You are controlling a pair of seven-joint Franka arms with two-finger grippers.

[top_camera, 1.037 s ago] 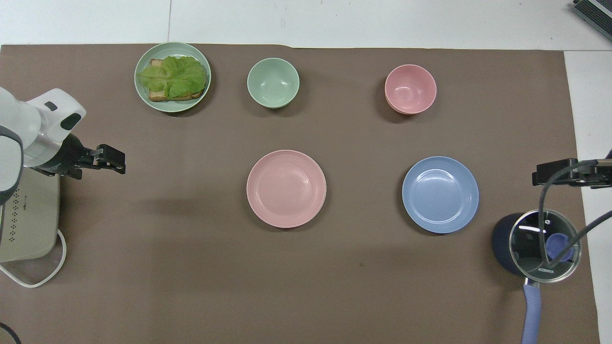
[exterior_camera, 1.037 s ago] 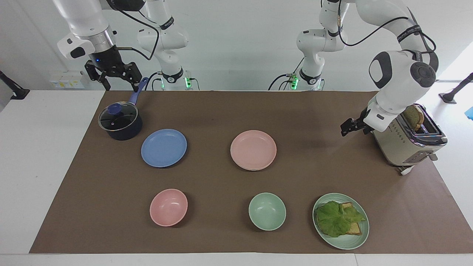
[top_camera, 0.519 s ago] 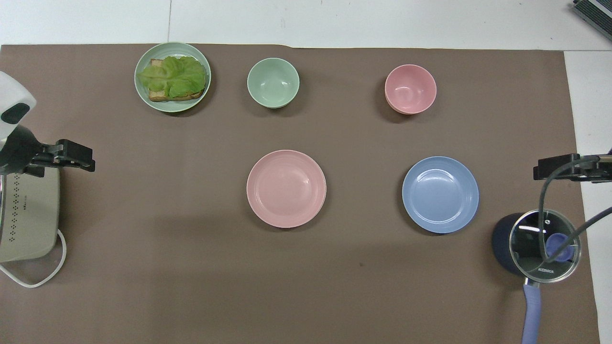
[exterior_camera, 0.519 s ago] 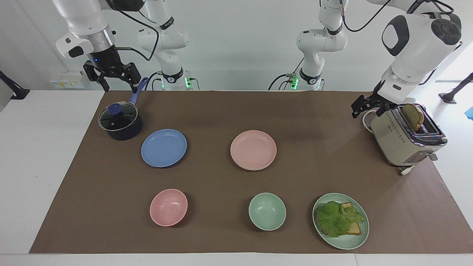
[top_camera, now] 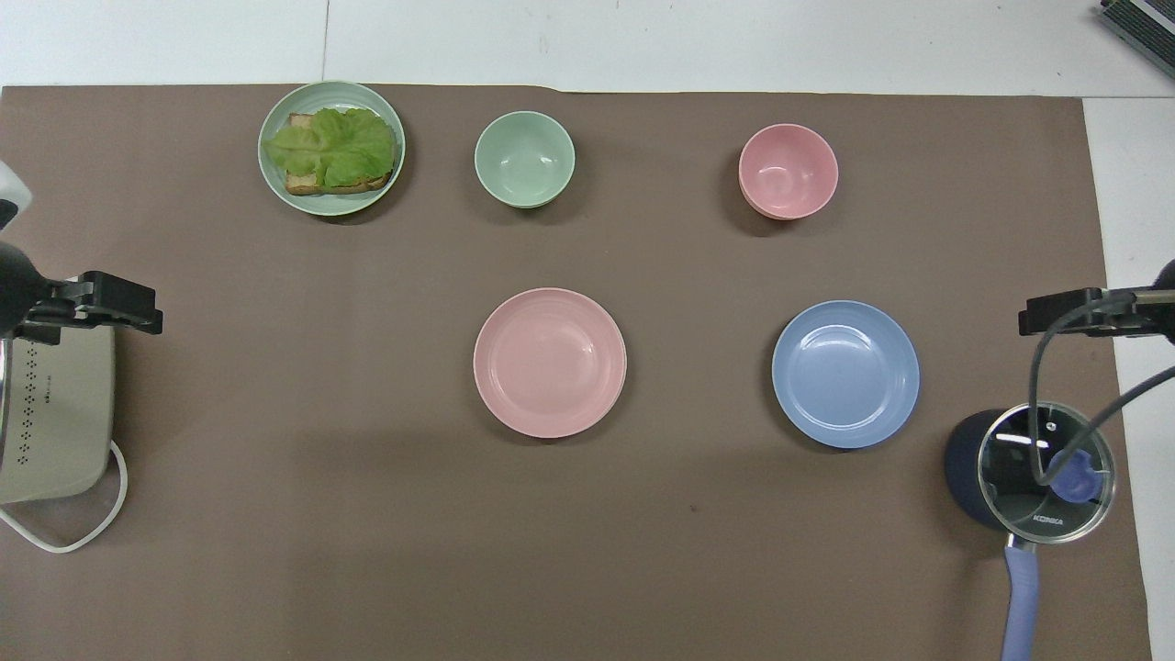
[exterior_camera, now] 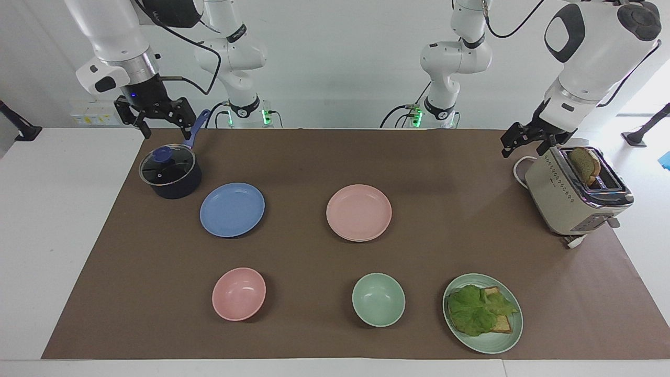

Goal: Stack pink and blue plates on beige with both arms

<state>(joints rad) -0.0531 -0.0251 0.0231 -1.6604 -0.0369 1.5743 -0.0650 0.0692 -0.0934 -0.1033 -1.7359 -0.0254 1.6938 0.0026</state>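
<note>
Two end effectors, left (exterior_camera: 515,140) over the toaster (exterior_camera: 576,196), right (exterior_camera: 155,116) over the saucepan (exterior_camera: 170,173), fingers apart, empty; I see pink plate (exterior_camera: 359,212) mid-surface, blue plate (exterior_camera: 232,209) beside the saucepan, no separate beige plate, so stacking risks wrong base.

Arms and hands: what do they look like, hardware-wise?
Two white jointed arms with dark grey joint caps, black bands with white lettering and loose black cables. The left hand and the right hand are black, on silver wrist rings. Green lights glow at both bases.
</note>
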